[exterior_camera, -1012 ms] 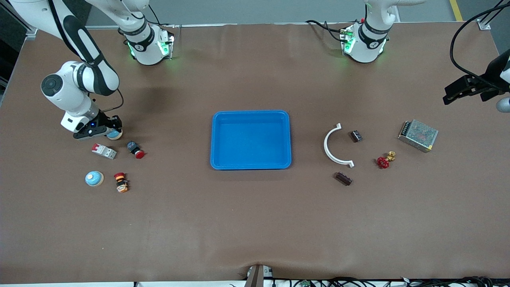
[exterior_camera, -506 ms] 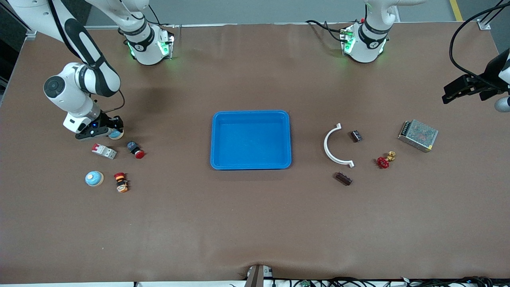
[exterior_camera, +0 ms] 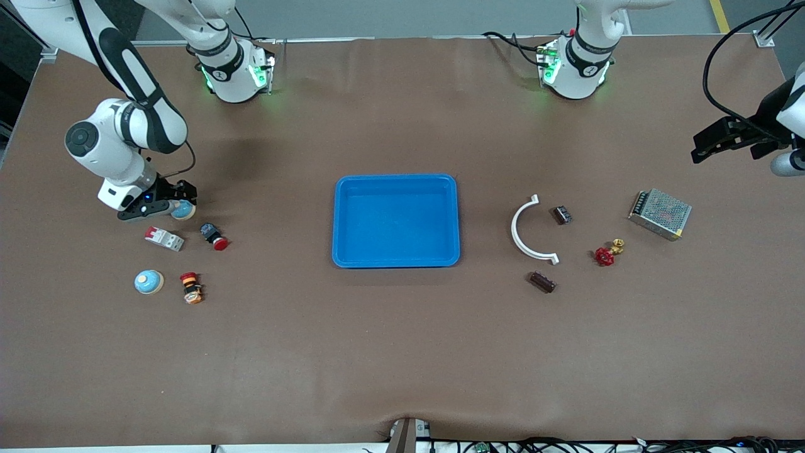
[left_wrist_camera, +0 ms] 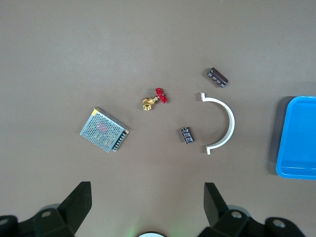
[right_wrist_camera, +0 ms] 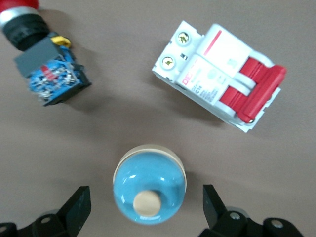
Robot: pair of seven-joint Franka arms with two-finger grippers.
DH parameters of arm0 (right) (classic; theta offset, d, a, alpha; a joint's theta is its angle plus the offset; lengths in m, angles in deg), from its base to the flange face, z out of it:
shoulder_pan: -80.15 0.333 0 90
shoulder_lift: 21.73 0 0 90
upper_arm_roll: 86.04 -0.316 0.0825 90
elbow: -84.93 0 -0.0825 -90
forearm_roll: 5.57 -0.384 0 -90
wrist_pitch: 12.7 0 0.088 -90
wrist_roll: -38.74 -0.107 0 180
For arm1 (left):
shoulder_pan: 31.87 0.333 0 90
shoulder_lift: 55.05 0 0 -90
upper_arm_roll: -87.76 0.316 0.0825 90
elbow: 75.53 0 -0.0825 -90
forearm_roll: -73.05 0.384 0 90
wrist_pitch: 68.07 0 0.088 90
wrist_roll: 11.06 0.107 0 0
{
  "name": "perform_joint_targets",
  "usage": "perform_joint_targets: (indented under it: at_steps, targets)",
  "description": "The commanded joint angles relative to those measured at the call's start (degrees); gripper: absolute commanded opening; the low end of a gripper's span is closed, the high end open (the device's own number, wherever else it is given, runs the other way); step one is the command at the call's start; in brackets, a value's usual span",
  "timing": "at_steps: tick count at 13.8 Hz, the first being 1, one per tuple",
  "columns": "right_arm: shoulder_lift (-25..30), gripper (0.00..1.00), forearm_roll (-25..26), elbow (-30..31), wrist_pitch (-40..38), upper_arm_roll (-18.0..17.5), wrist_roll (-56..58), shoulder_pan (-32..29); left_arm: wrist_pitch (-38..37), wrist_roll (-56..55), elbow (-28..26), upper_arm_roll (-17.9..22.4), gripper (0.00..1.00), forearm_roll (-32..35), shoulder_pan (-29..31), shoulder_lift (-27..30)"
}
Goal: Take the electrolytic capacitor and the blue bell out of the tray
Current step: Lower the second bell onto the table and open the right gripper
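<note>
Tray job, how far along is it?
Done: the tray holds nothing, and the electrolytic capacitor lies on the table toward the left arm's end. In hand: the right gripper, open, straddles the blue bell beside a circuit breaker. Left: only backing away. The left gripper waits, open.

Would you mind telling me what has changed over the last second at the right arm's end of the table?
The right gripper has opened and let go of the blue bell, which now sits on the table between its fingers, beside the circuit breaker. The left gripper stays open, waiting high over its end. The blue tray has not moved.
</note>
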Motion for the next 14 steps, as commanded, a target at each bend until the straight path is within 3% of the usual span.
perform_joint_targets:
  at_steps: [1, 8, 14]
  targets:
    - [3.35, 1.00, 0.13, -4.36, -9.70, -1.06, -0.39, 0.07, 0.60, 0.50, -1.52, -0.18, 1.00, -1.05, 0.38, 2.14]
    - [-0.95, 1.00, 0.13, -30.62, -32.12, -0.89, -5.58, 1.92, 2.80, 0.50, -5.21, -0.27, 1.00, -1.05, 0.20, 5.21]
    - [-8.25, 1.00, -0.57, -45.41, -34.60, -0.89, -7.23, 1.04, 4.03, 0.50, -8.11, -0.89, 1.00, -1.05, 0.29, 7.41]
